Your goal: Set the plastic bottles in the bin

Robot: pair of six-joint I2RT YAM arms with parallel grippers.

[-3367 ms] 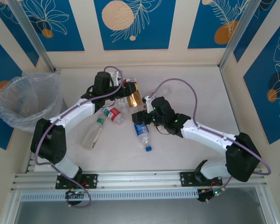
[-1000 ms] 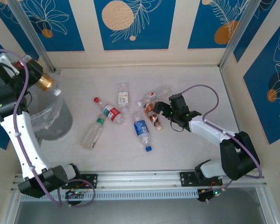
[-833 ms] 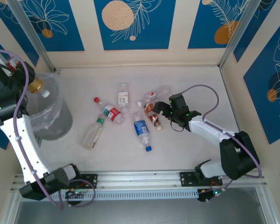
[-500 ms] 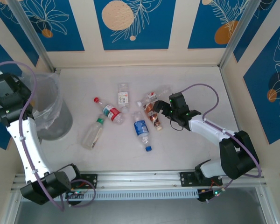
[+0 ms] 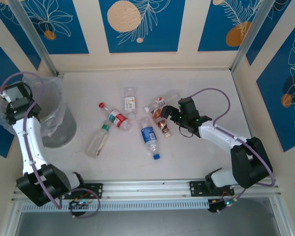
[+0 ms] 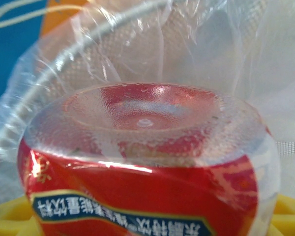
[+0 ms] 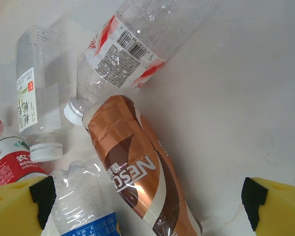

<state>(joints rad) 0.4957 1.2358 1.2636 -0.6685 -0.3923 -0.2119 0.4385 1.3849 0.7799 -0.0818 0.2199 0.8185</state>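
My left gripper (image 5: 18, 101) hangs over the bin (image 5: 56, 129) at the far left, shut on a red-labelled bottle (image 6: 147, 162). The bottle's clear base points at the crinkly bag (image 6: 211, 44). Yellow pads (image 6: 7, 219) show on both sides of it. My right gripper (image 5: 170, 115) stands open over a brown-labelled bottle (image 7: 137, 167), one yellow finger (image 7: 19, 204) on each side and apart from it. Around it lie a blue-labelled bottle (image 5: 149, 137), a red-and-white-labelled one (image 7: 132, 46) and a white-labelled one (image 7: 37, 93).
Further left on the table lie a red-capped bottle (image 5: 114, 117) and a green-capped one (image 5: 99, 139). Walls with blue panels close the back and both sides. An aluminium rail (image 5: 147, 189) runs along the near edge.
My left arm has carried the red-labelled bottle from the middle of the table to the bin and risen a little over its rim. The right gripper has held still for the last second.
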